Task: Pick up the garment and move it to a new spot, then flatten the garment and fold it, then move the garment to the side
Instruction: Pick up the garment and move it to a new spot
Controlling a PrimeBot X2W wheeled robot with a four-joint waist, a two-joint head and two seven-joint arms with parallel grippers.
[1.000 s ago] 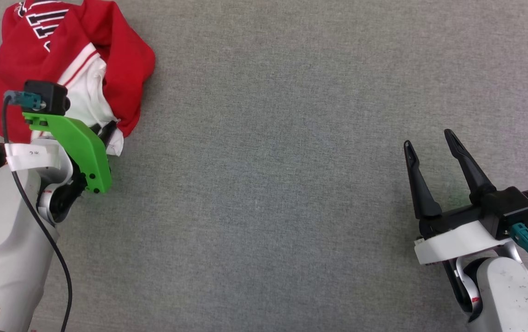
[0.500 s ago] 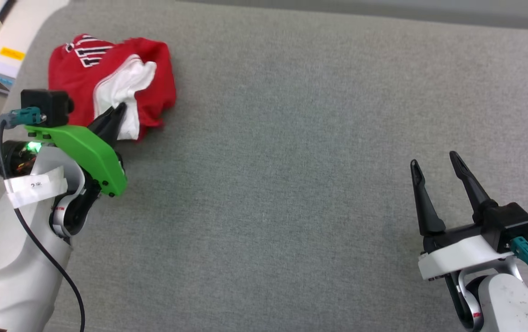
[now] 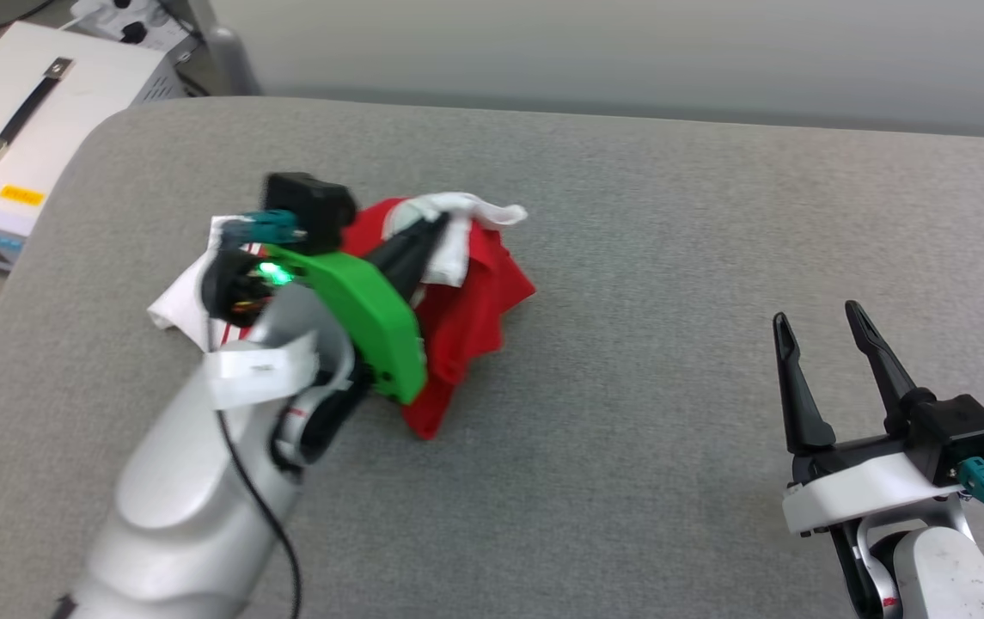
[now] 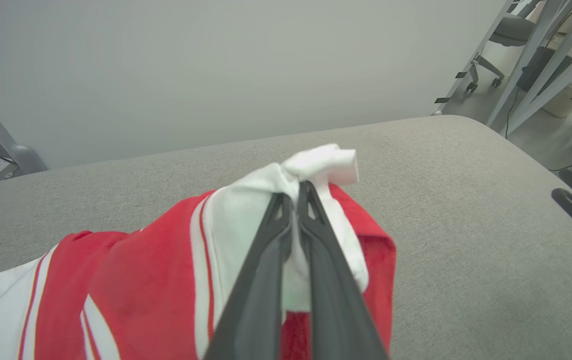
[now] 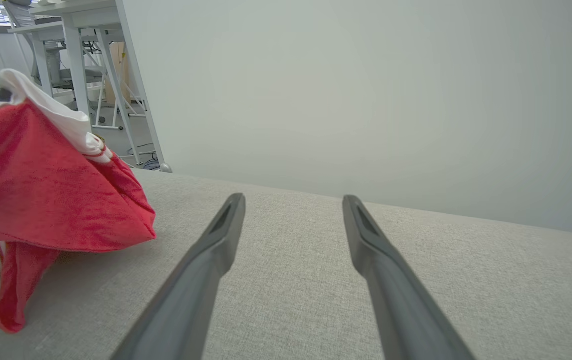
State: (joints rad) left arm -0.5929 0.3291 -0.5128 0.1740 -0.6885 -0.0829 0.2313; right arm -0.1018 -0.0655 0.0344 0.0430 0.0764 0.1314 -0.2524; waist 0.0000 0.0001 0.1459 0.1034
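A: What are the left jaws doing?
B: They are pressed together. Their two long dark fingers pinch a white fold of the red jersey shirt with white sleeves and striped trim.
A: Where is the shirt?
B: It is bunched up on the left part of the soft grey cloth-covered desk. The pinched white bit is at the top. The red cloth hangs down from it like a little tent, and its low end touches the desk.
A: What is behind those jaws?
B: A bright green plastic bracket with a small black camera block on it, then the pale arm.
A: And the right jaws?
B: They are spread wide. Their fingers point out over the grey desk. They are at the near right, well apart from the shirt.
A: What is past the desk?
B: A white box with a black handle sits beside the far left corner. A plain pale wall runs behind.
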